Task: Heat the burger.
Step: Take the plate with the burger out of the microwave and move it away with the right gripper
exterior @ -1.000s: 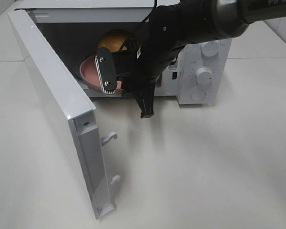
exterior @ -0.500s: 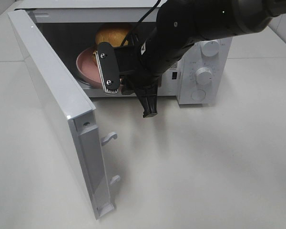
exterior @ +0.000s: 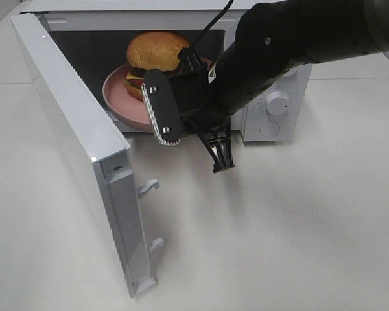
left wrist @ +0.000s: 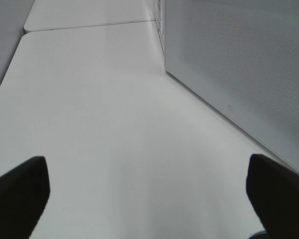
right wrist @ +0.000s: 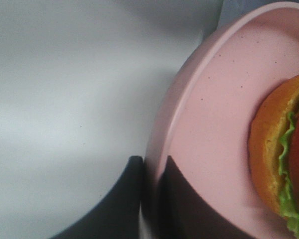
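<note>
The burger (exterior: 157, 53), a tan bun over patty and green filling, sits on a round pink plate (exterior: 120, 97) in the mouth of the open white microwave (exterior: 292, 84). My right gripper (exterior: 194, 66) reaches in from the right and is shut on the plate's right rim, its fingertips mostly hidden behind the wrist. The right wrist view shows my right gripper (right wrist: 150, 199) with dark fingers (right wrist: 132, 194) pinching the plate rim (right wrist: 164, 129), the burger (right wrist: 281, 149) just beyond. My left gripper (left wrist: 149, 199) is open over bare table, holding nothing, and is out of the high view.
The microwave door (exterior: 71, 123) swings wide open to the left, its latch hooks (exterior: 149, 188) pointing over the table. Control knobs (exterior: 277, 102) are on the right of the microwave front. A perforated white microwave wall (left wrist: 239, 74) stands beside the left gripper. The white table (exterior: 279, 227) spreads in front.
My right arm has shifted to the right and nearer the front. The plate has come forward toward the microwave's mouth, and the burger shows more fully. The left gripper has stayed still.
</note>
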`<state>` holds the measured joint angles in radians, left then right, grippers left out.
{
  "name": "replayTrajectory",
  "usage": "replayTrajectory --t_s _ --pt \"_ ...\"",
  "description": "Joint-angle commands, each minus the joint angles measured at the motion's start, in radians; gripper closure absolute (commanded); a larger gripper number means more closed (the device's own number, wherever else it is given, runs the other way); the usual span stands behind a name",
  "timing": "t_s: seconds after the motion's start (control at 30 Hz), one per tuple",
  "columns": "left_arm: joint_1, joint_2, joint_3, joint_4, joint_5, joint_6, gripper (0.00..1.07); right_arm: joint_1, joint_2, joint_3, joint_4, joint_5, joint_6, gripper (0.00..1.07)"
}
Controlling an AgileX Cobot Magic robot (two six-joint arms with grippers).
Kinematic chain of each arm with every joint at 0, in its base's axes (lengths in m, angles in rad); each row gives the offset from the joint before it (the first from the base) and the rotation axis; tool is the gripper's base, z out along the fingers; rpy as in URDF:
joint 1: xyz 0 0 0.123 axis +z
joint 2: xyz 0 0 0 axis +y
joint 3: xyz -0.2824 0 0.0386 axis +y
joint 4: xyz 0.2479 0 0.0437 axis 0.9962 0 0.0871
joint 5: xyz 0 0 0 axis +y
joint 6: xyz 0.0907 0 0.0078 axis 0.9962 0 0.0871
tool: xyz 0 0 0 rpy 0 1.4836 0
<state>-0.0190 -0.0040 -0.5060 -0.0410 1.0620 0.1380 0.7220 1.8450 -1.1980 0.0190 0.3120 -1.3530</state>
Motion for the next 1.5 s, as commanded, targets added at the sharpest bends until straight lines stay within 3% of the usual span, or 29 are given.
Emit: replayTrajectory --t_s 0.03,0.53,0.83,1.5 --pt "-0.004 -0.020 0.000 -0.008 -0.016 -0.006 0.02 0.009 -0.079 0.057 -0.005 -0.108 -0.029 1.07" --pt "-0.004 -0.020 0.000 -0.008 -0.016 -0.006 0.02 0.015 -0.223 0.165 -0.009 -0.081 0.011 1.07" --pt "-0.004 -0.020 0.000 -0.008 -0.016 -0.006 0.02 0.066 -0.311 0.236 -0.014 -0.072 0.036 1.07" --pt "-0.004 -0.020 0.000 -0.008 -0.016 -0.006 0.02 0.085 -0.555 0.393 -0.095 0.028 0.175 1.07"
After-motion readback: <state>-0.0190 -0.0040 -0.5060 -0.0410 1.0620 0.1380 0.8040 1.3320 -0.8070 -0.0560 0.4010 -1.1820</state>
